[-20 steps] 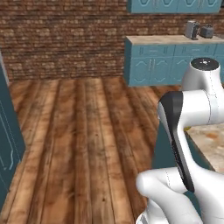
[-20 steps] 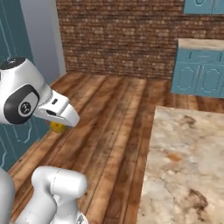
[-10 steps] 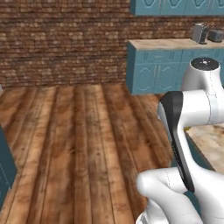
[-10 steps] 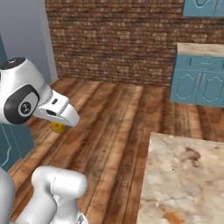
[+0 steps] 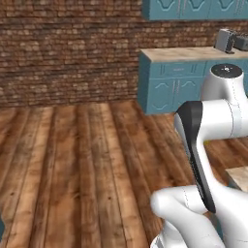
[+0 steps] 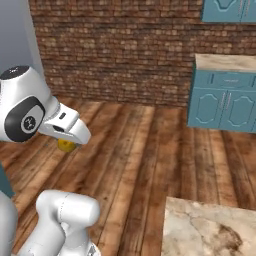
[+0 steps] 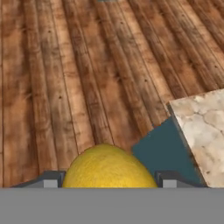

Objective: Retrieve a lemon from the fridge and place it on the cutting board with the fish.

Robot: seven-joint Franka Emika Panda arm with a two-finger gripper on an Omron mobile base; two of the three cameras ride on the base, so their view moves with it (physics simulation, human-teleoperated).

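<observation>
Lemon held in gripper, jaws clamped either side, carried above wood floor. Whole scene swung since a second ago: base turning, fridge side gone, teal cabinets nearer centre. Marble counter corner close below lemon. Transport leg underway; board, fish not sighted.

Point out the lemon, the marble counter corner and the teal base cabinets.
lemon [image 7: 108, 168]: hand view, middle of its yellow skin, held in the gripper.
marble counter corner [image 6: 210, 230]: right base view, bare top surface.
teal base cabinets [image 5: 174, 87]: left base view, door front.
</observation>
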